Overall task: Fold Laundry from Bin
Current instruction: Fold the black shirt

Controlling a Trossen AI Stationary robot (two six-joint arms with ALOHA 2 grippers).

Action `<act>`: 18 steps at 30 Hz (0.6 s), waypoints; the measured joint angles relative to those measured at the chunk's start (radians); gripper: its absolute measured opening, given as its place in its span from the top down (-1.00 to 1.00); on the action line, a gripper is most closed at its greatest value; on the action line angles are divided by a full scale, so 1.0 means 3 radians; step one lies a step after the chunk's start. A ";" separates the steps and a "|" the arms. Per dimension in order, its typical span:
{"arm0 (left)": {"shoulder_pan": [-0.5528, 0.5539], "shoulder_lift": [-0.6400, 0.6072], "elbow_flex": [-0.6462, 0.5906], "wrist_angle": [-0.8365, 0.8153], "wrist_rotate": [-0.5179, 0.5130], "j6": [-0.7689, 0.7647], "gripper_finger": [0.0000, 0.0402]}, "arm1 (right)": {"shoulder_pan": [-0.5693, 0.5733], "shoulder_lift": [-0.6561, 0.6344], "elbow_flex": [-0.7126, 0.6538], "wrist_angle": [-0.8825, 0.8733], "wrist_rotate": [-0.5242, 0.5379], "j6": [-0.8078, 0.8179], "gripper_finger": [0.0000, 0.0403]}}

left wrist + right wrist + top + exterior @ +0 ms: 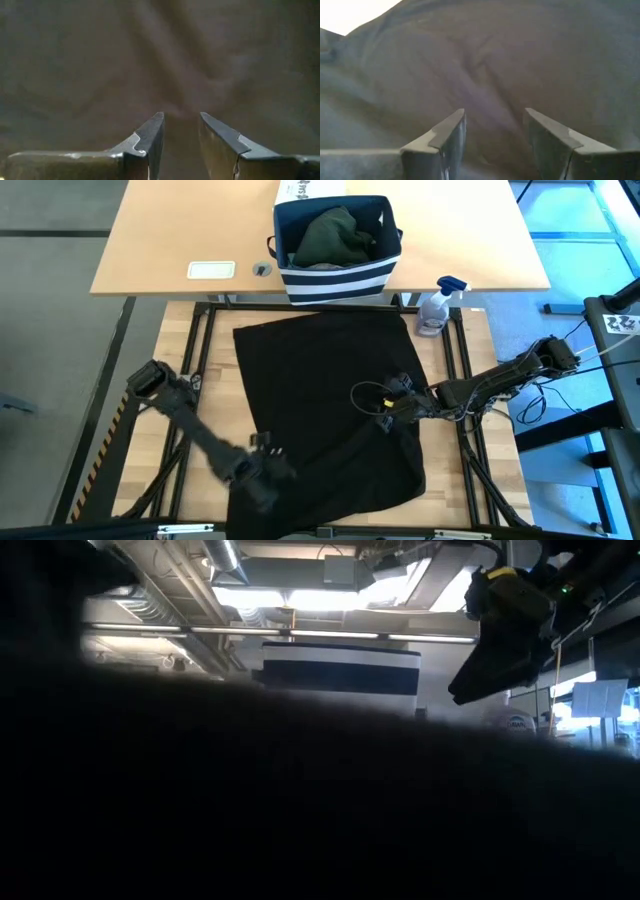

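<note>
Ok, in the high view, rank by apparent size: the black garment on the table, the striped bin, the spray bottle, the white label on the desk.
Largest to smallest, as seen from above:
1. black garment
2. striped bin
3. spray bottle and white label: these look about alike, so I won't rank them.

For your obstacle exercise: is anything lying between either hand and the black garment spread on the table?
Nothing visible. The left hand and right hand are both directly over the black garment, fingers parted, with only cloth ahead in each wrist view.

One garment lies spread before the bin; others inside.
</note>
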 joint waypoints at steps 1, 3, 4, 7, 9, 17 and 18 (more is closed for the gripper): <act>0.0097 0.0000 -0.0081 0.0075 0.0026 0.0109 0.44 | -0.0001 0.0000 0.0000 0.0051 0.0002 -0.0025 0.02; 0.0287 0.0000 -0.0274 0.0343 0.0221 0.0326 0.45 | -0.0001 0.0000 0.0000 0.0136 0.0000 -0.0056 0.02; 0.0371 0.0000 -0.0382 0.0475 0.0329 0.0420 0.45 | -0.0001 0.0000 0.0000 0.0169 -0.0002 -0.0100 0.02; 0.0621 0.0000 -0.0704 0.0774 0.0468 0.0570 0.45 | -0.0001 0.0000 0.0000 0.0201 -0.0001 -0.0144 0.02; 0.0763 -0.0023 -0.0878 0.0894 0.0468 0.0572 0.45 | -0.0001 0.0000 0.0000 0.0173 -0.0001 -0.0147 0.02; 0.1101 -0.0387 -0.1517 0.1410 0.0442 0.0630 0.45 | -0.0001 0.0000 0.0000 0.0155 0.0018 -0.0272 0.02; 0.1139 -0.0440 -0.1592 0.1406 0.0441 0.0630 0.45 | -0.0001 0.0000 0.0000 0.0152 0.0051 -0.0287 0.02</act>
